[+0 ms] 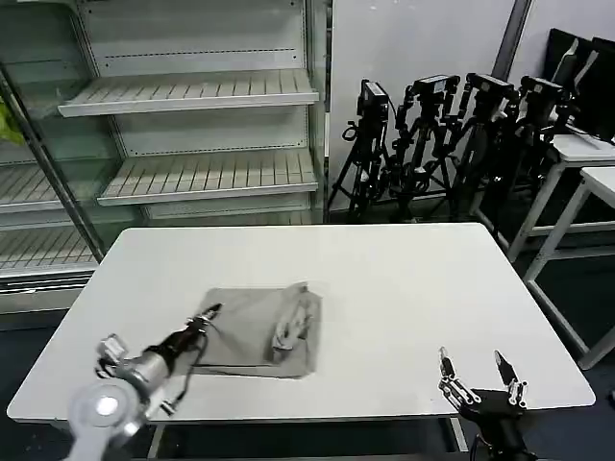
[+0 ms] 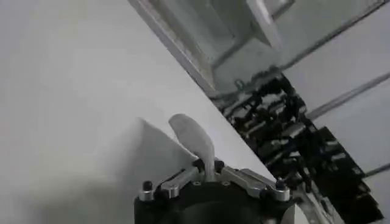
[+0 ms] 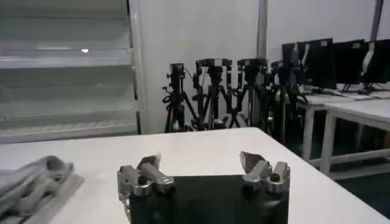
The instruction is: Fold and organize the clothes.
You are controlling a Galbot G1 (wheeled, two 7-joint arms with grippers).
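Head view: at near table (image 1: 404, 288) edge, right hand (image 1: 478, 377) spread and idle; left hand (image 1: 209, 315) pressed together, pinching folded grey T-shirt (image 1: 264, 331) edge, likely to complete a fold; beyond, empty shelves (image 1: 192, 96), tripods (image 1: 432, 134).

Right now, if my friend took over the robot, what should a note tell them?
Left gripper: at the near-left edge of the folded grey T-shirt, pinching a bit of the cloth.
Right gripper: open, empty, waiting at the near-right edge of the white table.
Done: the shirt looks folded into a small bundle on the near-left part of the table.
Left: probably let go, tidy the bunched right edge, and set it neatly.
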